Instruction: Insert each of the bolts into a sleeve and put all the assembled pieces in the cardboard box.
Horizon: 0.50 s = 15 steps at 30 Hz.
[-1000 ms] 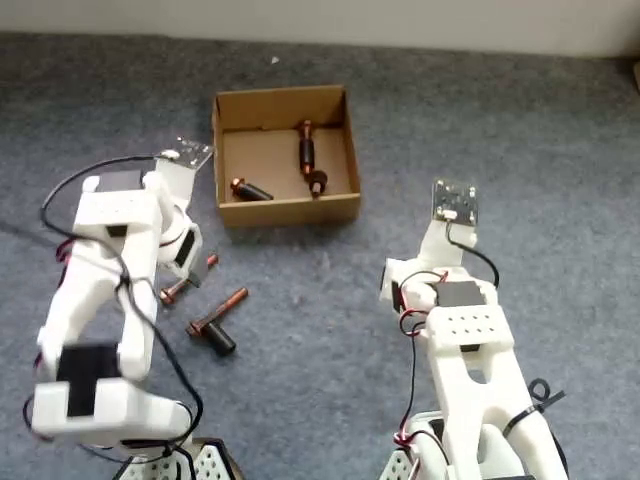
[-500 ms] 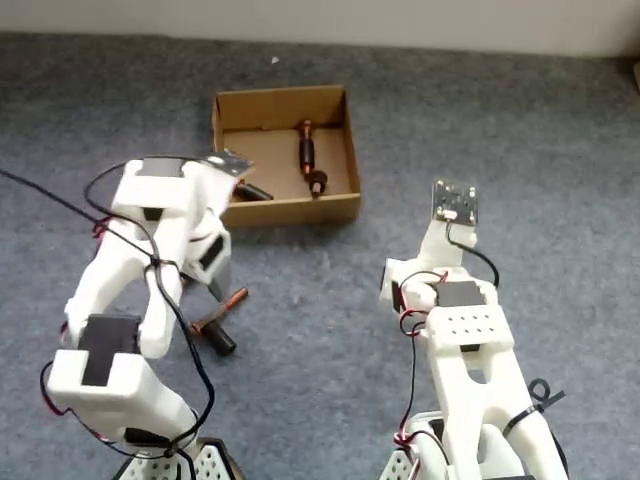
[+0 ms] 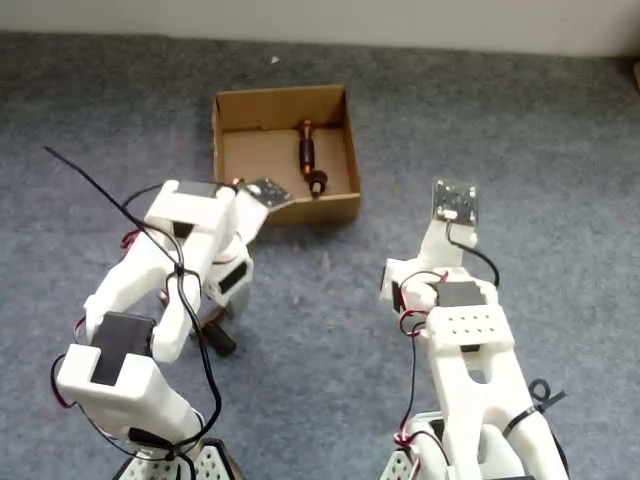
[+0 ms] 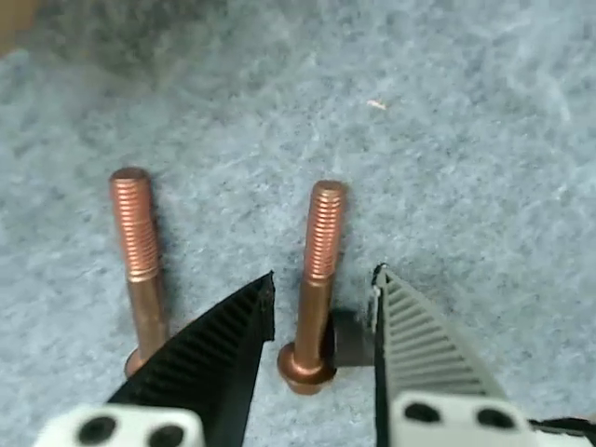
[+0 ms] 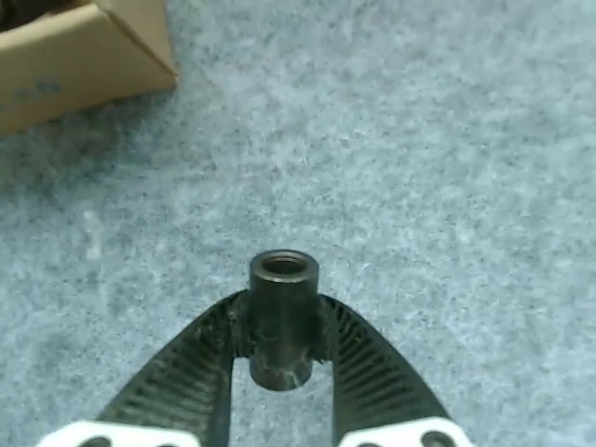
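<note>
The left pincer [image 4: 323,277] hangs open astride a copper bolt [image 4: 318,251] lying flat on the grey surface [image 4: 484,140]. Its jaws sit either side of the shank, apparently lined up to close on it. A second bolt [image 4: 140,251] lies just beside, roughly parallel. Farther along, the cardboard box [image 3: 285,211] holds an assembled piece [image 3: 306,152]. The right pincer [image 5: 282,312] is clamped on a black sleeve [image 5: 283,279] with its bore facing outward, probably presented to receive the bolt. Faint print on the box wall is too blurred to read.
</note>
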Each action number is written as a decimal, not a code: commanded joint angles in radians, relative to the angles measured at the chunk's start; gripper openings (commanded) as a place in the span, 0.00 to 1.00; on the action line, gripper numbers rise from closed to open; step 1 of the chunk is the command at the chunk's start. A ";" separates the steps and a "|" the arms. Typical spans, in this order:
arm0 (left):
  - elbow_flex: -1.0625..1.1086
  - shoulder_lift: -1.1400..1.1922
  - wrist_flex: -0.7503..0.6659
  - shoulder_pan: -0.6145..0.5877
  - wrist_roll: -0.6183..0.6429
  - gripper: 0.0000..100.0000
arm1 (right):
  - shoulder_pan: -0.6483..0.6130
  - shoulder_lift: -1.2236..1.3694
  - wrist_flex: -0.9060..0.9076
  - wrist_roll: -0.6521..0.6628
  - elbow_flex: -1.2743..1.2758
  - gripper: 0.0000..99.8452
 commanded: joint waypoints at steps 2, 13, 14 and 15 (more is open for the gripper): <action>0.053 0.015 -0.069 0.015 -0.011 0.17 | 0.008 -0.024 -0.018 -0.006 -0.002 0.01; -0.047 0.048 -0.046 0.004 0.110 0.00 | 0.008 -0.022 -0.018 -0.006 -0.002 0.01; -0.053 0.019 -0.031 0.005 0.129 0.00 | 0.008 -0.022 -0.018 -0.006 -0.002 0.01; -0.058 -0.016 -0.017 0.013 0.141 0.00 | 0.008 -0.022 -0.018 -0.006 -0.002 0.01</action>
